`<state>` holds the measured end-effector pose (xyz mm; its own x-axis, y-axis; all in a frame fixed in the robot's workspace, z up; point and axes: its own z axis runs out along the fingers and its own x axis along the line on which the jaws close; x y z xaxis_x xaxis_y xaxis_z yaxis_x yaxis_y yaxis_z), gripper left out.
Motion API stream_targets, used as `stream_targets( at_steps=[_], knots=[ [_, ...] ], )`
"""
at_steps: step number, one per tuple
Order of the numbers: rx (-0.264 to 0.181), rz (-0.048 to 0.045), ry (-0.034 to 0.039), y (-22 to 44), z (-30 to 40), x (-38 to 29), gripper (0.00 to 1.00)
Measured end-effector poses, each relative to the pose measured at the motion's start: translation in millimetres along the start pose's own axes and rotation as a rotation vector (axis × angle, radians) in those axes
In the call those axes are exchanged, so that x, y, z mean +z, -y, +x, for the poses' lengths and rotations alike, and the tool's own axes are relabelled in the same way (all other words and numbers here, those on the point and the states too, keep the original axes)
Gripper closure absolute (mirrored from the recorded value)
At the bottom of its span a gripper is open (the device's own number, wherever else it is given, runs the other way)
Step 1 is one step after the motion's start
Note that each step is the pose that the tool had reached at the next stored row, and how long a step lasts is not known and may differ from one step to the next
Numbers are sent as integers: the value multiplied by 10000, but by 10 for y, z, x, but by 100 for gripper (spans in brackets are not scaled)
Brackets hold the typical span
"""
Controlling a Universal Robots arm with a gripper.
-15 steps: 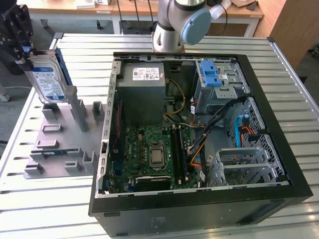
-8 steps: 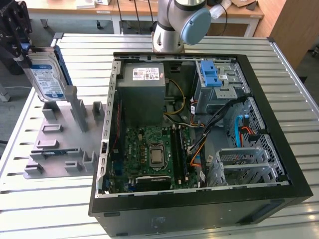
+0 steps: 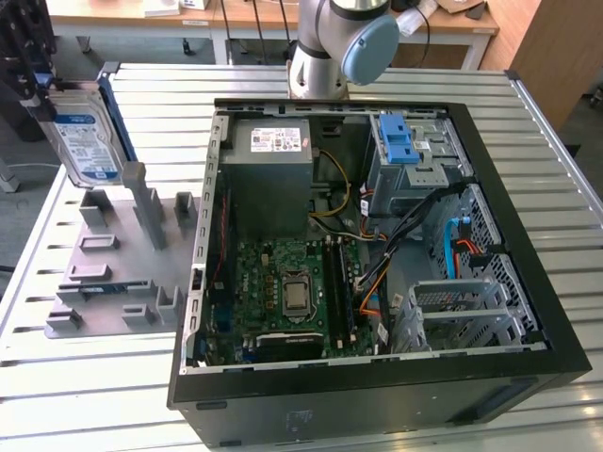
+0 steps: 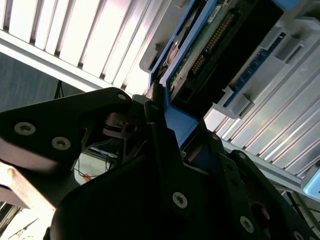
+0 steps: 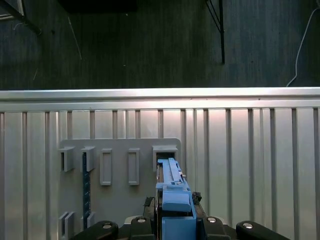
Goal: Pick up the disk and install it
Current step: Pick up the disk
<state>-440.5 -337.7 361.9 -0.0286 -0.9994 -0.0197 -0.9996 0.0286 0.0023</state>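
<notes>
In the exterior view, the disk (image 3: pixel 87 134), a silver drive with a white-and-blue label and a blue carrier frame, hangs tilted above the grey fixture plate (image 3: pixel 113 273) at the left. My gripper (image 3: pixel 40 87) is shut on the disk's upper end. In the first wrist view the disk's blue frame edge (image 5: pixel 173 192) sticks out from between my black fingers (image 5: pixel 141 224), just above an open slot (image 5: pixel 165 151) in the plate. The second wrist view shows the disk's green circuit-board underside (image 4: pixel 210 42) and the gripper (image 4: pixel 167 125) clamped on the blue frame.
An open computer case (image 3: pixel 528 226) lies at the exterior view's right. Inside are a grey box with a white sticker (image 3: pixel 268 179), a tall blue latch piece (image 3: pixel 399 141), a motherboard (image 3: pixel 283 292), cables and metal drive cages (image 3: pixel 466 306). The slatted table's edge (image 5: pixel 160 93) lies beyond the plate.
</notes>
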Motion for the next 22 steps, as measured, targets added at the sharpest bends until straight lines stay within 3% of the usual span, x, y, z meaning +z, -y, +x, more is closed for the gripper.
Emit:
stream_targets(
  at_steps=[22],
  knots=[
    [0, 0, 0, -1, -5, -236, 64]
  ],
)
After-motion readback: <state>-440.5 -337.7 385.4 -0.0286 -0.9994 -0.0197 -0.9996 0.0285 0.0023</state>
